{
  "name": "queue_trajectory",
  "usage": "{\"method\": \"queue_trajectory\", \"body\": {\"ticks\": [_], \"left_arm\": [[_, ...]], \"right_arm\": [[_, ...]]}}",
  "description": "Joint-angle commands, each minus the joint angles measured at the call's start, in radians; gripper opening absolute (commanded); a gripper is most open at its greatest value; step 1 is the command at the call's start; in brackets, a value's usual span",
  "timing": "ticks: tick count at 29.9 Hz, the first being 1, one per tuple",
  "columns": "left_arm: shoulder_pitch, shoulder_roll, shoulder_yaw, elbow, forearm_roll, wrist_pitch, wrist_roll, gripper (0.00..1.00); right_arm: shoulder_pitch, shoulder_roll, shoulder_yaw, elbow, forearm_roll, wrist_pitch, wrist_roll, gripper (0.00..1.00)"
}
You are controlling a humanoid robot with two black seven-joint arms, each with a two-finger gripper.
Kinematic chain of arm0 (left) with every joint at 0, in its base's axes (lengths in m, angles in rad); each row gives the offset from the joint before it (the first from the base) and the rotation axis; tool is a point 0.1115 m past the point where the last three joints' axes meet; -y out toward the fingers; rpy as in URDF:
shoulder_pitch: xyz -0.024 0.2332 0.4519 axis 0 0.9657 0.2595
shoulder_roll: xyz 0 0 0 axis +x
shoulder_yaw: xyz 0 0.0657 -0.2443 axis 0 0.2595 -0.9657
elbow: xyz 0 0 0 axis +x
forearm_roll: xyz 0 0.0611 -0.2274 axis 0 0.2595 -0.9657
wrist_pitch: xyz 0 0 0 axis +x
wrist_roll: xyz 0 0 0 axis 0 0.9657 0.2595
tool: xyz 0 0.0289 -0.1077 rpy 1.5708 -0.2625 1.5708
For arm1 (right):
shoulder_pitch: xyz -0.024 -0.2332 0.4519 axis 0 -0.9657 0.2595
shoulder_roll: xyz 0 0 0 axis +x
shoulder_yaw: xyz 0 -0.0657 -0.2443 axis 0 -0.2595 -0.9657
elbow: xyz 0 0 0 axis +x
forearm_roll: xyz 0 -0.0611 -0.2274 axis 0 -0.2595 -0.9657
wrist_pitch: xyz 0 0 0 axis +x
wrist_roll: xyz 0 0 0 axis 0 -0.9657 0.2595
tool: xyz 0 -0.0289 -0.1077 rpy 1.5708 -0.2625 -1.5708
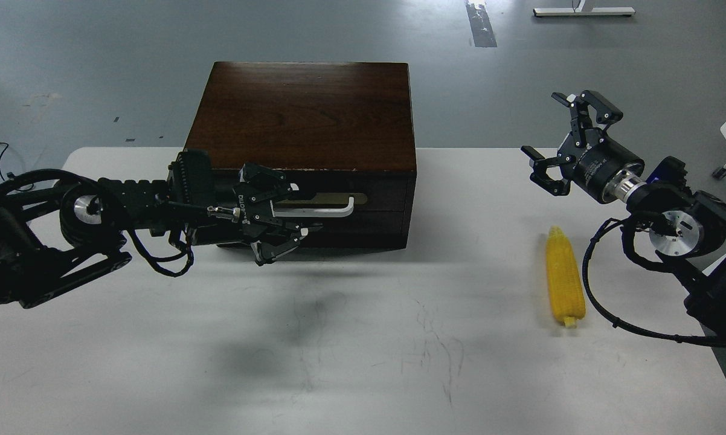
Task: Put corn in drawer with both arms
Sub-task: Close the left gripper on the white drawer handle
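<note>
The corn [565, 284] lies on the white table at the right, tapered end pointing away from me, stem towards me. The drawer [363, 205] of the dark brown box [305, 112] is shut; its white bar handle [321, 210] shows on the front. My left gripper [295, 211] is at the handle's left end, fingers spread above and below the bar. I cannot tell if they touch it. My right gripper [550, 133] is open and empty, held in the air above and behind the corn.
The white table [363, 338] carries the box at the back middle. Its right edge runs close to my right arm. Grey floor lies beyond the table.
</note>
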Motion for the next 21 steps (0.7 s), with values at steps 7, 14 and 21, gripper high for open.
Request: {"method": "queue_trajectory", "body": {"ticks": [7,14,21], "left_arm": [[-0.002,-0.004,0.002,0.025,0.000,0.000,0.000,0.50],[0.002,-0.004,0.002,0.027,0.000,0.000,0.000,0.51],[0.007,-0.004,0.003,0.025,0.000,0.000,0.000,0.51]], "right_arm": [[0.000,-0.001,0.001,-0.001,0.000,0.000,0.000,1.00],[-0.001,-0.001,0.001,-0.001,0.000,0.000,0.000,1.00],[-0.001,0.000,0.001,-0.003,0.000,0.000,0.000,1.00]]}}
